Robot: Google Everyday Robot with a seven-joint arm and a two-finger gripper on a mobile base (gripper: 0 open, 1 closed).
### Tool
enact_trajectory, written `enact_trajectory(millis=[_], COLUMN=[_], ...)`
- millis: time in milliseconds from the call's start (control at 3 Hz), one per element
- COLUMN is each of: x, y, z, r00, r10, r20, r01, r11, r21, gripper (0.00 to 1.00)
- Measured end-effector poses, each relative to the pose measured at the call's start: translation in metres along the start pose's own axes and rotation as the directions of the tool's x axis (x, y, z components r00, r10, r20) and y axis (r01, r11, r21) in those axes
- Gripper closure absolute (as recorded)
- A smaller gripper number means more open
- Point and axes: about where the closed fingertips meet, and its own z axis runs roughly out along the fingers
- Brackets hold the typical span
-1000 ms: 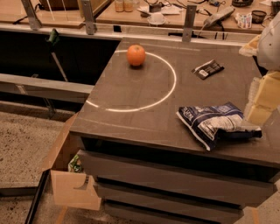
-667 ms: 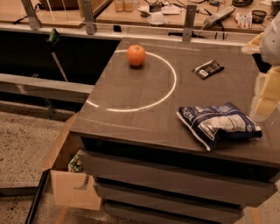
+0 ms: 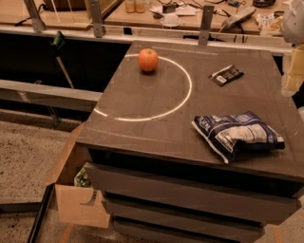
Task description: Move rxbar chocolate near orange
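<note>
The rxbar chocolate (image 3: 226,75), a small flat black bar with a white end, lies on the dark table (image 3: 142,118) at the back right, just outside a white ring. The orange (image 3: 148,60) sits at the back left, on the ring's far edge. The gripper (image 3: 294,73) shows as a pale shape at the frame's right edge, above the table, to the right of the bar and apart from it. The white arm (image 3: 291,23) is above it.
A blue-and-white chip bag (image 3: 240,134) lies crumpled at the table's front right. An open cardboard box (image 3: 76,190) stands on the floor at the lower left. Metal posts (image 3: 205,24) and a cluttered bench (image 3: 180,12) line the back.
The gripper has moved up and to the right, closer to the frame's edge. The bar, the orange and the bag have not moved.
</note>
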Motion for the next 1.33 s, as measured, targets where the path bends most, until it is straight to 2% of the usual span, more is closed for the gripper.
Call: enact_trajectory(millis=[333, 667, 1000, 1333], x=[0.001, 0.000, 0.010, 0.025], y=[-0.016, -0.016, -0.030, -0.042], z=[-0.002, -0.001, 0.013, 0.028], r00=[1.000, 1.000, 0.999, 0.997], r10=[-0.009, -0.008, -0.034, -0.077], r20=[0.006, 0.007, -0.023, -0.033], r01=[0.008, 0.007, 0.036, 0.078], r11=[0.9990, 0.9989, 0.9981, 0.9964], r21=[0.044, 0.046, 0.050, 0.033], gripper=[0.00, 0.00, 0.00, 0.00])
